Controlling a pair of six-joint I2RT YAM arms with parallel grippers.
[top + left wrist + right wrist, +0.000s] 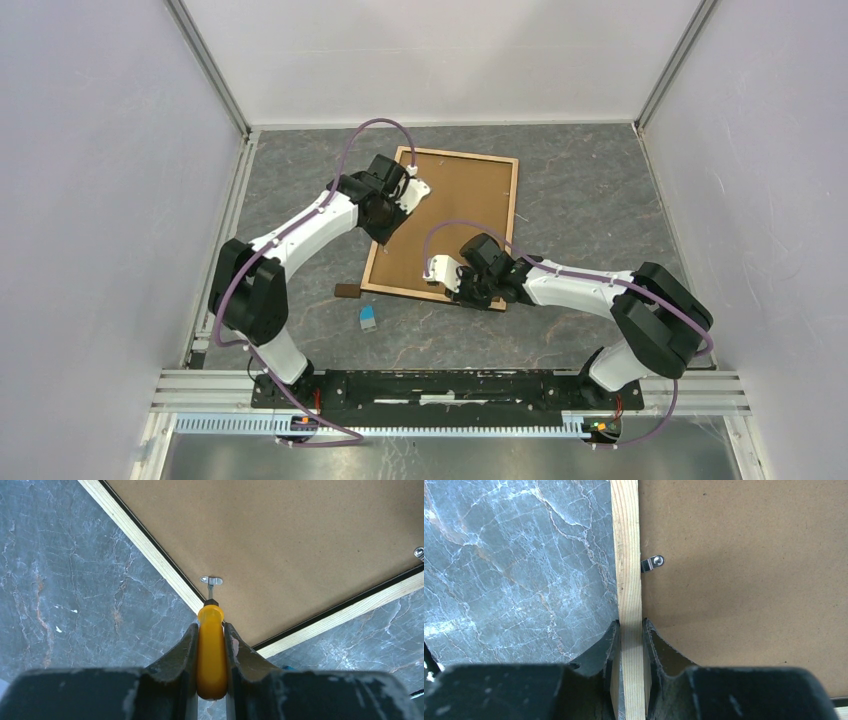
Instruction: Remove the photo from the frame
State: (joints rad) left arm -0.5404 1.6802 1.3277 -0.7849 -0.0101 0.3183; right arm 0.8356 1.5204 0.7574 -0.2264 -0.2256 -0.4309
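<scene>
The frame is laid flat on the table, brown back up. A yellow screwdriver is held tight by the left claw, and its tip is set on a small metal clip. The frame's wood rim is pinched by the right claw.

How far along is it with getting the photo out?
Done: the frame lies face down, board up. In hand: the right gripper clamps the rim while the left gripper holds a screwdriver, tip at a clip. Left: the board is still in and the photo is not in sight.
</scene>
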